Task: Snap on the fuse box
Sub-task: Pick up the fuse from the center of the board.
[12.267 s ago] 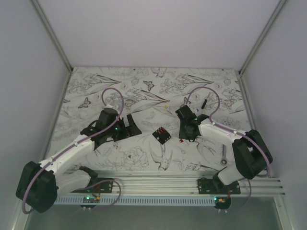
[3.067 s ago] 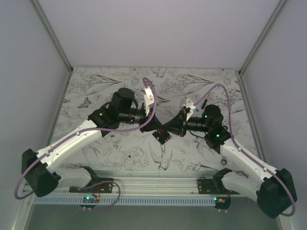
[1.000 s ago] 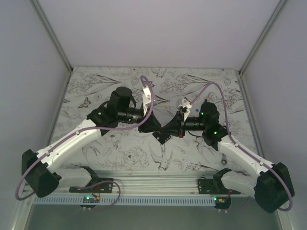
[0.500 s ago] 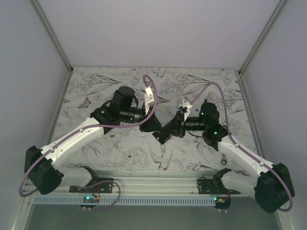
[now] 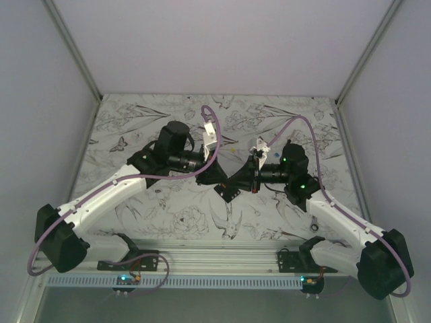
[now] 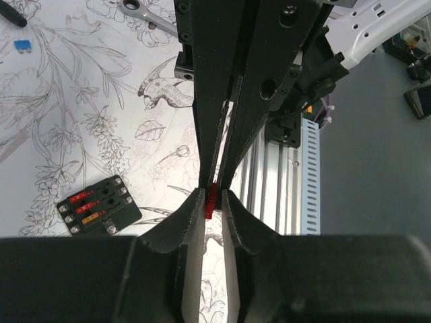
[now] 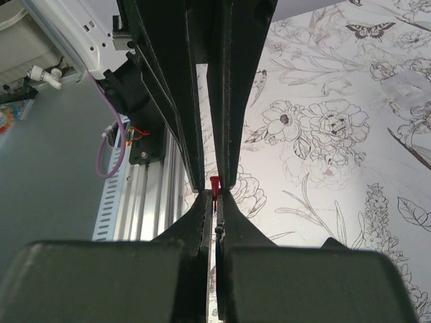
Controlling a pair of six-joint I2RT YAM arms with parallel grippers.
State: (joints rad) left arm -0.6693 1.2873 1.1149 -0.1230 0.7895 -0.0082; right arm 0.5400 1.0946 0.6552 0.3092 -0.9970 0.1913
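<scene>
**Fuse handover beside the box**

The small black square plastic fuse box [image 6: 99,205] lies flat on the floral surface [image 6: 60,121]. Near it, the right fingers [image 7: 194,219] clench a tiny red fuse [image 7: 215,185]. The left fingers [image 6: 187,222] flank the fuse, though their grip cannot be told. Likely next, one side lets go and the other seats it.

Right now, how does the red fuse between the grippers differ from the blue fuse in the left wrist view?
The red fuse is held in the air between the meeting tips of the left gripper and right gripper; the blue fuse lies loose on the table. Red sits near the fuse box; blue lies well away from it. Both are tiny fuses outside the box.
</scene>
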